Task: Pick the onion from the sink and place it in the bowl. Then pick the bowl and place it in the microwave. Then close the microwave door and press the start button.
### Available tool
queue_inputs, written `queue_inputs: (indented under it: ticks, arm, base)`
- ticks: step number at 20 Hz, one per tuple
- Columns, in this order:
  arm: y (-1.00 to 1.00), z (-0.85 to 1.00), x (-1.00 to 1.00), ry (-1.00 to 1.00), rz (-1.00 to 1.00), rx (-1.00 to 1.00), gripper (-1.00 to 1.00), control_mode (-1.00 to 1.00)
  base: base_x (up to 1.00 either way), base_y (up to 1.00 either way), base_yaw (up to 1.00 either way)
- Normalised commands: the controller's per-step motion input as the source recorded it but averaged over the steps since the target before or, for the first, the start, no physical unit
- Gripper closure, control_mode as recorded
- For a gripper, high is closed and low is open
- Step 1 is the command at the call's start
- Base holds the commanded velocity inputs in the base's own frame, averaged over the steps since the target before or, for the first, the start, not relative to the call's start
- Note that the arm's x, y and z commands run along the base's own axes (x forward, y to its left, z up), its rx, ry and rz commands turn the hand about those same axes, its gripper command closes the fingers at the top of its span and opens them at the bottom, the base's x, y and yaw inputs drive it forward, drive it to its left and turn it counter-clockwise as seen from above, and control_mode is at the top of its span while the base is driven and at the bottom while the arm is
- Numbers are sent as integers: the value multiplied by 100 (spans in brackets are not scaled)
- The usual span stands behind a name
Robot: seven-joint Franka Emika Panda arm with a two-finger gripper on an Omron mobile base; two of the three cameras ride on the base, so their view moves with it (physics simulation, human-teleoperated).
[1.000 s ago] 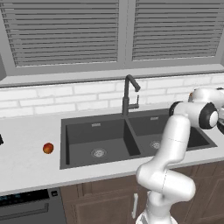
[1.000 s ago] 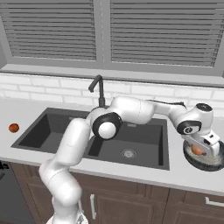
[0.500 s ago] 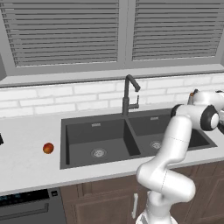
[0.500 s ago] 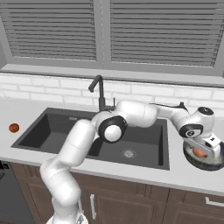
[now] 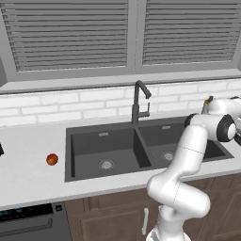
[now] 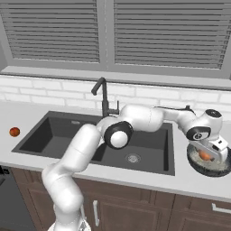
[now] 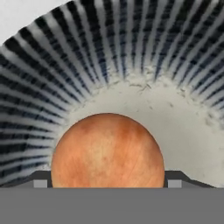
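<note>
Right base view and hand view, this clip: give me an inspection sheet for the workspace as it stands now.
Surface: pale grey counter around a dark double sink.
Job's things: onion lies inside the ribbed bowl, which stands on the counter right of the sink. Microwave: nothing seen.
Clutter: one reddish round fruit on the counter left of the sink.
Gripper: gripper reaches down into the bowl, fingers apart on either side of the onion; contact cannot be told.
Cables: nothing seen.
Surroundings: dark faucet, white brick backsplash, shuttered window, wooden cabinets below.
</note>
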Motion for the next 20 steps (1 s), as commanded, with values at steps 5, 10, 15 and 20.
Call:
queue_inputs:
  ticks: [5, 10, 15, 20]
  arm:
    - [20, 4, -42, -4, 0, -1, -100, -100]
    - [54, 31, -32, 0, 0, -11, -100, -100]
    - [54, 48, -48, 0, 0, -14, -100, -100]
    - [69, 53, -59, 1, 13, -16, -100, -100]
  base:
    - [0, 0, 0]
    - [0, 0, 0]
    - [0, 0, 0]
    - [0, 0, 0]
